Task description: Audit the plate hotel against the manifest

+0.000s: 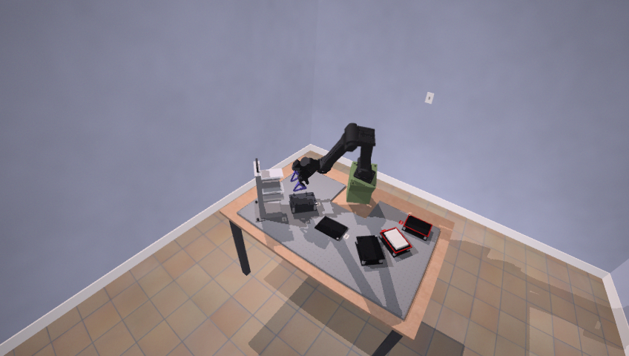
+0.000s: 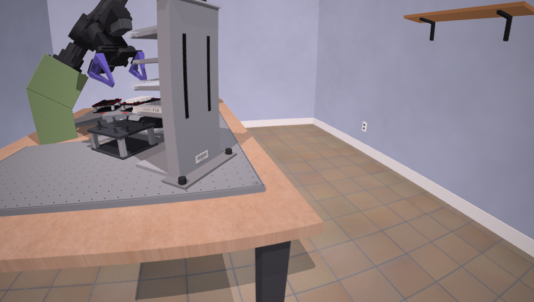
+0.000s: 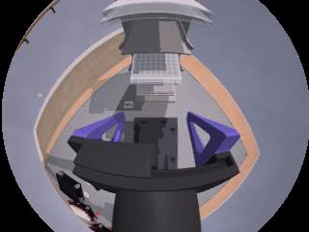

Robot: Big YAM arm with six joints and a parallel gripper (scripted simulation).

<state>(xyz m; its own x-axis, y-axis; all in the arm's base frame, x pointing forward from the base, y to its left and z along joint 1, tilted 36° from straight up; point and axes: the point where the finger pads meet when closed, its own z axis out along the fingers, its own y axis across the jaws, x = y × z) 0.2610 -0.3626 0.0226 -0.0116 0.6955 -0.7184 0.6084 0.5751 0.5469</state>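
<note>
the gripper (image 2: 116, 71) is hanging just in front of the plate hotel (image 2: 189, 82), its purple fingers spreading wide and gripping nothing. a raised black nest (image 1: 303, 203) is sitting below it. beyond, a white plate (image 1: 272, 173) is lying on the hotel's top shelf.

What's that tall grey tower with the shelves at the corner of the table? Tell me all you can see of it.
The tall grey metal-looking tower stands upright on a flat foot bolted with black round bolts to the grey perforated board. Its back panel has two narrow black vertical slots and a small barcode sticker low down. Thin grey shelves stick out from its far side, stacked one above another. A white plate lies on top. The open purple-fingered gripper hangs just before the shelves, touching nothing.
</note>
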